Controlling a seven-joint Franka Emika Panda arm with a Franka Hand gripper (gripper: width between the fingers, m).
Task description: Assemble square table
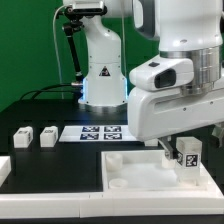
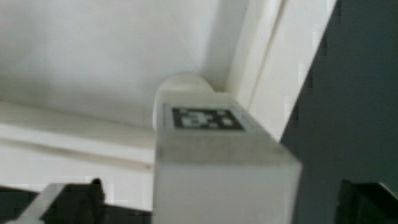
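Note:
The square table slab [image 1: 135,178] is a white square with a raised rim, lying at the front of the black table. My gripper [image 1: 186,148] is open around a white tagged peg leg [image 1: 187,156] that stands upright in the slab's corner at the exterior view's right. In the wrist view the leg [image 2: 217,150] stands in the gap of my gripper [image 2: 222,208], its tag facing the camera, with the slab's rim [image 2: 260,60] behind it. Two more legs [image 1: 22,138] [image 1: 47,136] lie at the exterior view's left.
The marker board [image 1: 100,132] lies flat behind the slab in the middle. The arm's white base [image 1: 100,70] stands at the back. A white part [image 1: 3,168] shows at the exterior view's left edge.

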